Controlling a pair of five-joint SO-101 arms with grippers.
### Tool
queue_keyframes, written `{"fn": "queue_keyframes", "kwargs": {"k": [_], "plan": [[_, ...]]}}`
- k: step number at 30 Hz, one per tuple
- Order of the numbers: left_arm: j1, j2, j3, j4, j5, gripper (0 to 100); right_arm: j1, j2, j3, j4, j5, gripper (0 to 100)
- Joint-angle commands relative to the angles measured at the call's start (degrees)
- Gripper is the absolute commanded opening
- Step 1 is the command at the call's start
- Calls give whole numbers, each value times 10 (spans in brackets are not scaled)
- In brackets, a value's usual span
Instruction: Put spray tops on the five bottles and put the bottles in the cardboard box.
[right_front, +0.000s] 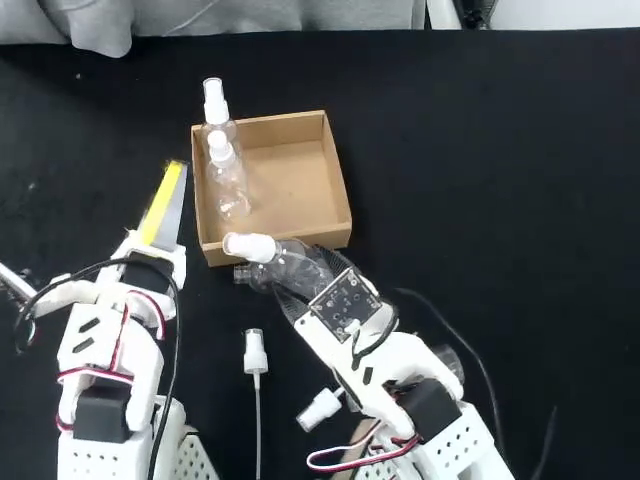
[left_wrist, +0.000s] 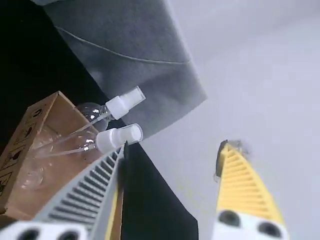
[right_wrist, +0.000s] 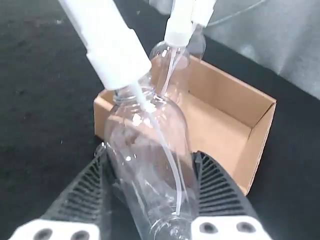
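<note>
Fingers (right_wrist: 85, 195) of right gripper (right_wrist: 150, 172) grasp capped bottle (right_wrist: 145, 130) at cardboard box's (right_wrist: 262, 125) near edge for placing; left gripper (right_front: 168, 202) spread, empty.

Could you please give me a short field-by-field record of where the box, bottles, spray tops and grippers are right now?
Box: cardboard box, open, on the black table
In box: two capped bottles along its left wall, one top over the far rim
Right gripper: shut on a third capped bottle, just before the box's near wall
Left gripper: open, empty, beside the box's left wall
Loose: two spray tops on the table, one with its tube, one by the right arm
</note>
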Motion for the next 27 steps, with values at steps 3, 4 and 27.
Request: {"fn": "queue_keyframes", "kwargs": {"k": [3,4,27], "plan": [[3,-5,4,-3,-25,275,-7,-66,-15,-24,-6,78],[7,-5,5,-3,-26,275,-7,-66,-20,-24,-6,78],[143,-5,48,1,-108,274,-10,-66,-24,-24,-6,79]]}}
